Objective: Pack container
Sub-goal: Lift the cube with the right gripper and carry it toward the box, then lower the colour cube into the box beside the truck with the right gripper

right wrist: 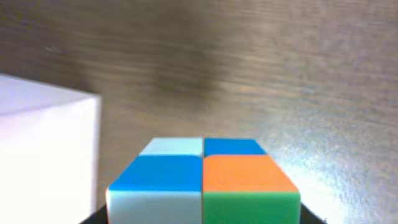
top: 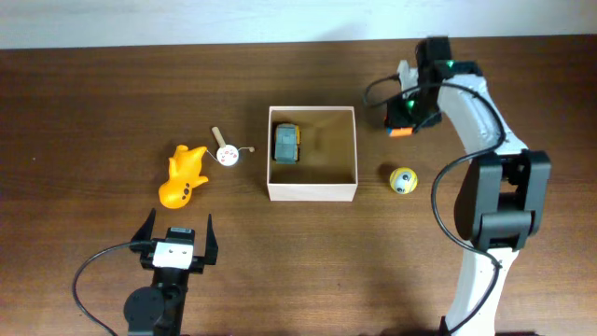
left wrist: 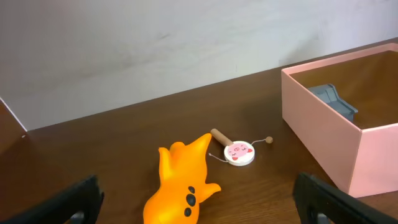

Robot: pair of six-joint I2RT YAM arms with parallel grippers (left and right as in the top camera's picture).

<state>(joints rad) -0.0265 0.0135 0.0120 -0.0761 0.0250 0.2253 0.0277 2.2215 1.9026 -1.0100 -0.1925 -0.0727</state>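
1. Here, in the overhead view, the container [top: 312, 191] sits at the middle of the brown desk [top: 84, 103]. It is a shallow square box, open on top, light pink outside and tan inside.
2. A grey toy car [top: 287, 143] lies inside it, in the upper left part of the floor. The left wrist view shows the car [left wrist: 333, 99] behind the near wall of the container [left wrist: 323, 134].
3. The right gripper [top: 408, 119] is at the upper right of the overhead frame, just beside the container's upper right corner. It is clenched on a multicoloured cube [right wrist: 202, 180], with blue, orange, green and white faces showing. The corner of the container [right wrist: 43, 143] appears at the left of the right wrist view.
4. The left gripper [top: 179, 222] sits at the lower left of the overhead frame with its jaws spread wide and nothing between them.
5. An orange animal toy [top: 184, 175] lies on the desk left of the container.
6. A small round rattle drum [top: 227, 153] with a wooden handle lies between that toy and the container, apart from both.
7. A yellow ball [top: 402, 180] rests on the desk near the container's lower right corner.
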